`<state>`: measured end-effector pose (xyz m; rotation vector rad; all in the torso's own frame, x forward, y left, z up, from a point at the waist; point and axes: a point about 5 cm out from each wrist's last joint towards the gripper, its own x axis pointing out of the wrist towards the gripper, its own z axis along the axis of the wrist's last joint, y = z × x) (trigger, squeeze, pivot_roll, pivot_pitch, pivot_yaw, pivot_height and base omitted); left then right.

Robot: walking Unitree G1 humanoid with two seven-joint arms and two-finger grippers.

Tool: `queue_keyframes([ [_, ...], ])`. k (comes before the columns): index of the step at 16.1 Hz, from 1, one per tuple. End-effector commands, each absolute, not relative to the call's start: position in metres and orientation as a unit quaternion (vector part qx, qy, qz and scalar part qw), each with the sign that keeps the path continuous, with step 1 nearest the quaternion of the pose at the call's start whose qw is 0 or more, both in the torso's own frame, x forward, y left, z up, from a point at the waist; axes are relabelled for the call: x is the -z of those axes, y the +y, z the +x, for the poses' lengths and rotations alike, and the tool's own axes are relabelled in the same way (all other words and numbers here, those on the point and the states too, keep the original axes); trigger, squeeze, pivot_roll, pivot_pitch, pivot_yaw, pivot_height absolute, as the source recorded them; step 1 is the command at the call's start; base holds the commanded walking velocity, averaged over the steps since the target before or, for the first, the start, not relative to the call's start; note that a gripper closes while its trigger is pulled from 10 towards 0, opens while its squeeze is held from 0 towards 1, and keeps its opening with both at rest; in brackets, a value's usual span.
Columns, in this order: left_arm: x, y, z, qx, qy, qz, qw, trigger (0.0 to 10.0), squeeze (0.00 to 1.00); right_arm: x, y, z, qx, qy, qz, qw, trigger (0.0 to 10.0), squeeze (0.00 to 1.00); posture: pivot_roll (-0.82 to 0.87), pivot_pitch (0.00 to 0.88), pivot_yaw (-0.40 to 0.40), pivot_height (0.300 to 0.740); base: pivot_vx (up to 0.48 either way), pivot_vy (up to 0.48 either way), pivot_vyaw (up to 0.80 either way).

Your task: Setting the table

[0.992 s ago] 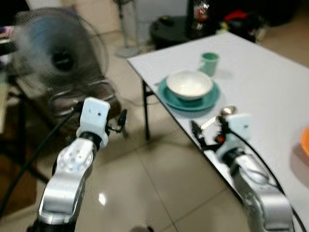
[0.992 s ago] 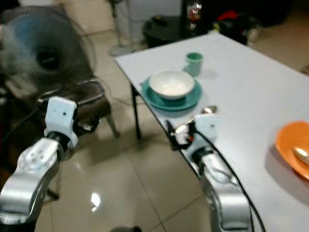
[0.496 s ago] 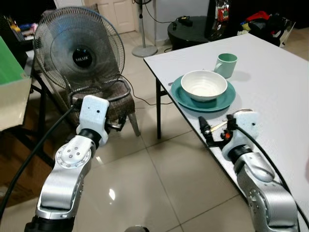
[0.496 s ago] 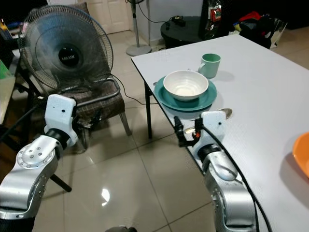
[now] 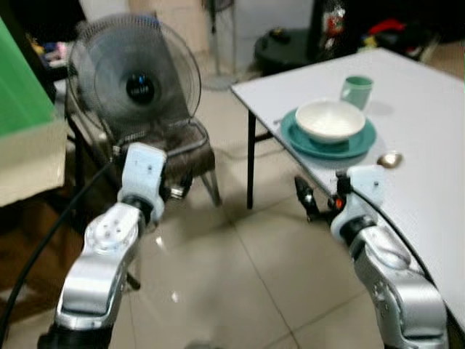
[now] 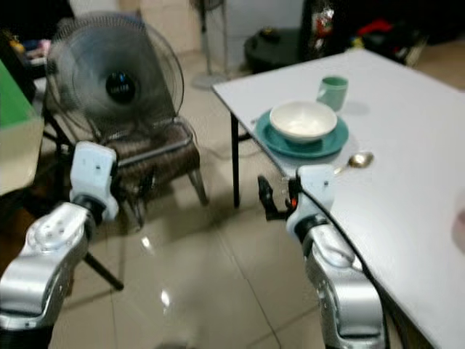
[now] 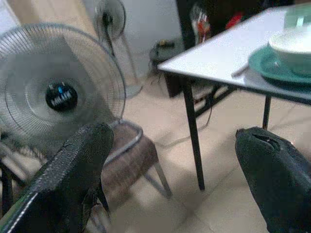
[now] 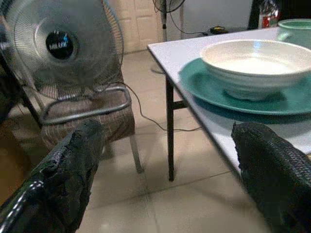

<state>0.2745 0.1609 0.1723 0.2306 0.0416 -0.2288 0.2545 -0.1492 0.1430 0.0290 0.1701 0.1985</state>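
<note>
Fan hub carries a label, too blurred to read. White table occupies the right of the frame. On it, a white bowl sits in a teal plate, with a green mug behind and a spoon just beside the plate. Right pincer, released and empty, hovers off the table edge, below the plate. Left pincer, also released, hangs at centre-left near the chair.

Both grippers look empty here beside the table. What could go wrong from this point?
The spoon lies near the table edge close by the right gripper; a careless arm swing might knock it off. The white bowl sits loose on the teal plate and could slide if bumped. The left gripper hangs near the chair.
</note>
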Motion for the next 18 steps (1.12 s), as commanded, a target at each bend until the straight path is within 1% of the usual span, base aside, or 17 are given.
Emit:
queue_keyframes([
  [1, -0.168, 0.174, 0.274, 0.097, 0.036, 0.123, 0.987, 10.0, 0.00, -0.145, -0.138, 0.257, -0.121, 0.089, 0.018, 0.989, 10.0, 1.00, 0.07, 0.000, 0.061, 0.740, 0.000, 0.368, 0.00],
  [2, -0.167, 0.180, 0.272, 0.088, 0.039, 0.119, 0.988, 10.0, 0.00, -0.151, -0.136, 0.255, -0.144, 0.077, 0.024, 0.986, 10.0, 1.00, 0.07, 0.000, 0.063, 0.740, 0.000, 0.368, 0.00],
  [3, -0.161, 0.180, 0.270, 0.084, 0.047, 0.123, 0.988, 10.0, 0.00, -0.147, -0.141, 0.253, -0.139, 0.084, 0.015, 0.987, 10.0, 1.00, 0.07, 0.000, 0.062, 0.740, 0.000, 0.368, 0.00],
  [5, -0.159, 0.176, 0.267, 0.088, 0.048, 0.116, 0.988, 10.0, 0.00, -0.145, -0.144, 0.254, -0.129, 0.090, 0.013, 0.987, 10.0, 1.00, 0.07, 0.000, 0.060, 0.740, 0.000, 0.368, 0.00],
  [6, -0.162, 0.172, 0.267, 0.093, 0.043, 0.108, 0.989, 10.0, 0.00, -0.152, -0.141, 0.256, -0.134, 0.078, 0.025, 0.988, 10.0, 1.00, 0.08, 0.000, 0.059, 0.740, 0.000, 0.368, 0.00],
  [8, -0.163, 0.174, 0.272, 0.087, 0.039, 0.115, 0.989, 10.0, 0.00, -0.150, -0.137, 0.261, -0.140, 0.084, 0.020, 0.986, 10.0, 1.00, 0.08, 0.000, 0.029, 0.740, 0.000, 0.373, 0.00],
  [10, -0.164, 0.180, 0.271, 0.076, 0.039, 0.117, 0.989, 10.0, 0.00, -0.152, -0.133, 0.258, -0.166, 0.085, 0.020, 0.982, 10.0, 1.00, 0.09, 0.000, 0.031, 0.740, 0.000, 0.371, 0.00],
  [12, -0.158, 0.176, 0.268, 0.083, 0.044, 0.125, 0.988, 10.0, 0.00, -0.140, -0.142, 0.258, -0.145, 0.105, 0.001, 0.984, 10.0, 1.00, 0.08, 0.000, 0.040, 0.740, 0.000, 0.356, 0.00],
  [14, -0.166, 0.172, 0.267, 0.095, 0.036, 0.115, 0.988, 10.0, 0.00, -0.153, -0.138, 0.260, -0.143, 0.083, 0.031, 0.986, 10.0, 1.00, 0.08, 0.000, 0.052, 0.740, 0.000, 0.337, 0.00],
  [15, -0.165, 0.173, 0.272, 0.094, 0.035, 0.118, 0.988, 10.0, 0.00, -0.150, -0.137, 0.261, -0.145, 0.086, 0.025, 0.985, 10.0, 1.00, 0.09, 0.000, 0.052, 0.740, 0.000, 0.330, 0.00],
  [16, -0.167, 0.176, 0.274, 0.086, 0.030, 0.119, 0.989, 10.0, 0.00, -0.144, -0.136, 0.262, -0.137, 0.104, 0.013, 0.985, 10.0, 1.00, 0.08, 0.000, 0.036, 0.740, 0.000, 0.000, 0.00],
  [18, -0.171, 0.178, 0.271, 0.076, 0.025, 0.102, 0.992, 10.0, 0.00, -0.147, -0.132, 0.259, -0.152, 0.104, 0.017, 0.983, 10.0, 1.00, 0.07, 0.000, 0.039, 0.740, 0.000, 0.000, 0.00],
])
